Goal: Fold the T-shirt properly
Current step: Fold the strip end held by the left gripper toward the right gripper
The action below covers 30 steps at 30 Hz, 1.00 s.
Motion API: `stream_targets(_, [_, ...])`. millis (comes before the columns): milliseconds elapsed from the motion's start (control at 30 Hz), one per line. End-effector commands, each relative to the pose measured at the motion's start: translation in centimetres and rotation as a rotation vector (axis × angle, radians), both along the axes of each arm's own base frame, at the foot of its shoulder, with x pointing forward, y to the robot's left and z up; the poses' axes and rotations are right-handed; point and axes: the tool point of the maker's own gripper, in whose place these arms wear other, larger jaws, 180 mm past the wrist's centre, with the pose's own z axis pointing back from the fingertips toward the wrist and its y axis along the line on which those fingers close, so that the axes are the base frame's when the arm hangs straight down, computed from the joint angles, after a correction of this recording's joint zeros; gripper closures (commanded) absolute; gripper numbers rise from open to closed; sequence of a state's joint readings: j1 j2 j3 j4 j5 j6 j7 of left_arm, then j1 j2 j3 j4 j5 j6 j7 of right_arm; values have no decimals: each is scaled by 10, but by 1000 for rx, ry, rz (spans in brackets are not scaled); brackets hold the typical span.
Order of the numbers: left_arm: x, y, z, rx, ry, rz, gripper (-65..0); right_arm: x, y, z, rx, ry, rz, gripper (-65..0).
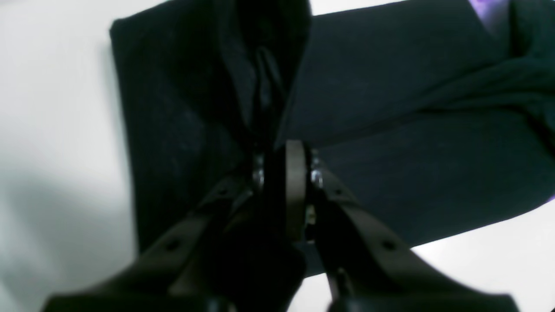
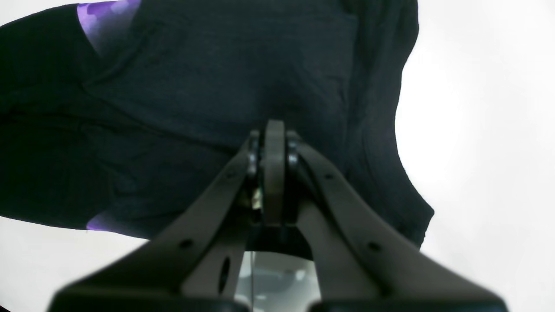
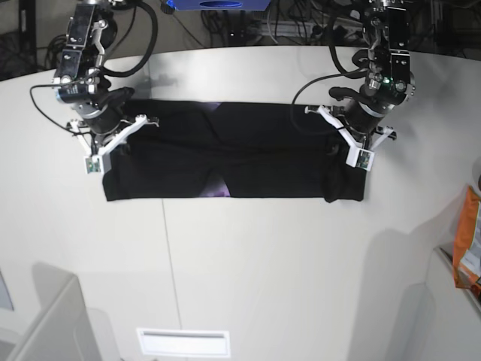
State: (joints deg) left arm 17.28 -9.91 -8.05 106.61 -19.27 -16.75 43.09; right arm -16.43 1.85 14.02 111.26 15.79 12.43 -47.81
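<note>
Large black cloth T-shirt [image 3: 233, 162] lying folded lengthwise on white tabletop [image 3: 248, 256]; left pincer [image 1: 271, 149] pinching its fabric, right pincer [image 2: 274, 130] closed above it.

A wide white table [image 3: 248, 256] with a curved far edge fills most of the base view, a thin seam running down it. Behind it, a dark tangle of cables [image 3: 301, 26] and a blue object [image 3: 218, 4]. At the right edge sits an orange packet [image 3: 467, 241]. Light is even, with soft shadows
</note>
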Motion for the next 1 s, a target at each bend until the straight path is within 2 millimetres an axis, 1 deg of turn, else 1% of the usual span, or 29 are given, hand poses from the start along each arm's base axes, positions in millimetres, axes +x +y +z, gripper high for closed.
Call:
stream_targets(0, [4, -7, 9, -10, -28, -22, 0, 7, -2, 11, -3, -48, -6, 0])
stream_targets(33, [3, -11, 6, -10, -11, -33, 0, 7, -2, 11, -3, -48, -6, 0])
stream_targets(200, [8, -42, 9, -54, -4, -81, 0, 7, -2, 11, -5, -47, -5, 0])
stream_targets(267, [9, -47, 9, -66, -6, -86, 0, 7, -2, 11, -5, -47, -5, 0])
stream_targets(400, [12, -69, 9, -94, 3, -101, 0, 7, -3, 11, -6, -45, -5, 0])
stream_targets(533, [9, -89, 7, -116, 21, -112, 0, 7, -3, 11, -7, -45, -5, 0])
stream_targets(600, [12, -99, 11, -130, 10, -135, 0, 6, -3, 10, -6, -44, -5, 0])
stream_targets(667, [11, -110, 10, -146, 18, -142, 0, 6, -3, 10, -6, -44, -5, 0])
stream_targets(867, [14, -126, 1, -176, 47, -147, 0, 6, -4, 10, -9, -41, -4, 0])
stream_targets(967, [17, -135, 5, -197, 40, -143, 0, 6, -4, 10, -9, -41, -4, 0])
